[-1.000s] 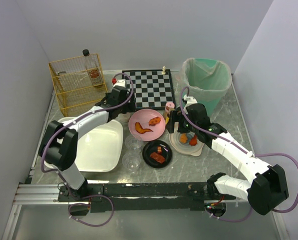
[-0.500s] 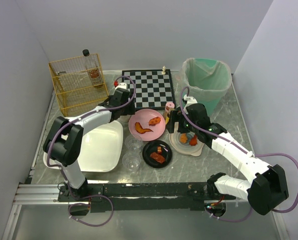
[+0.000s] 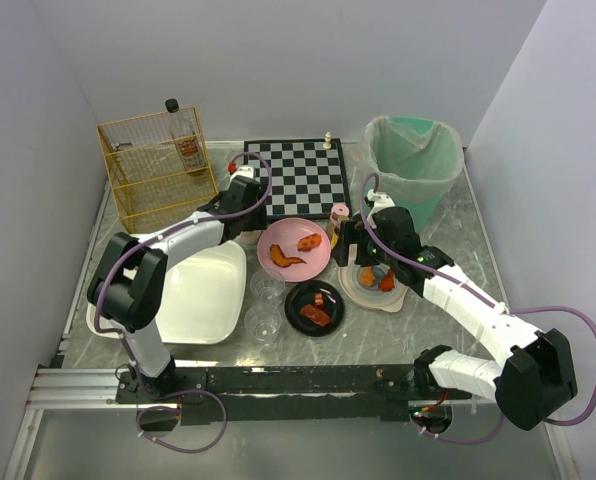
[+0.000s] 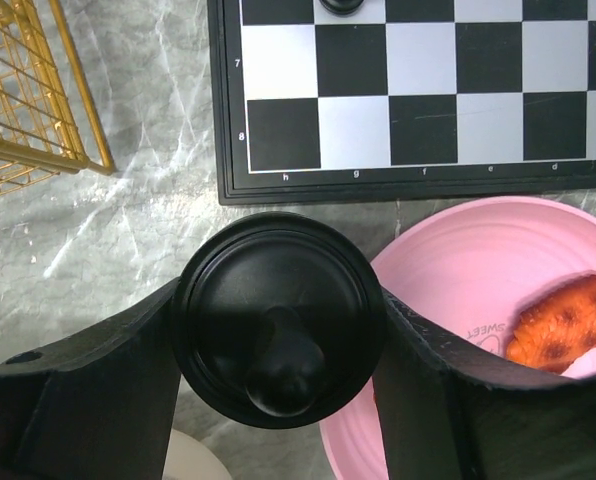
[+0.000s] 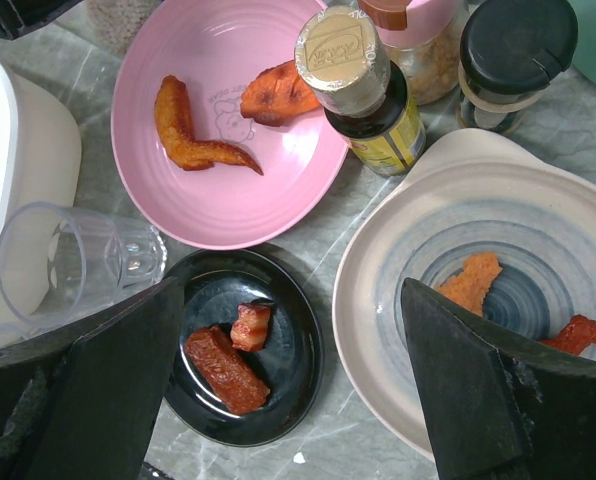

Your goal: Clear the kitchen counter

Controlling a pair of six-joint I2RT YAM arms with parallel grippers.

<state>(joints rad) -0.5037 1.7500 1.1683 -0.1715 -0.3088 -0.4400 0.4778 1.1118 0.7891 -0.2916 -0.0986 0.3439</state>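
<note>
The left gripper [image 4: 278,330] hugs a black-lidded container on the kitchen counter [image 4: 128,230], firmness unclear; the right gripper [image 5: 283,390] gapes empty. It could topple onto the pink plate [image 4: 458,270]

Kitchen counter [image 3: 408,335]: one large flat grey marble-patterned tabletop, whitish veins, faint scratches, slightly glossy; lies level, far larger than anything upon it.
</note>
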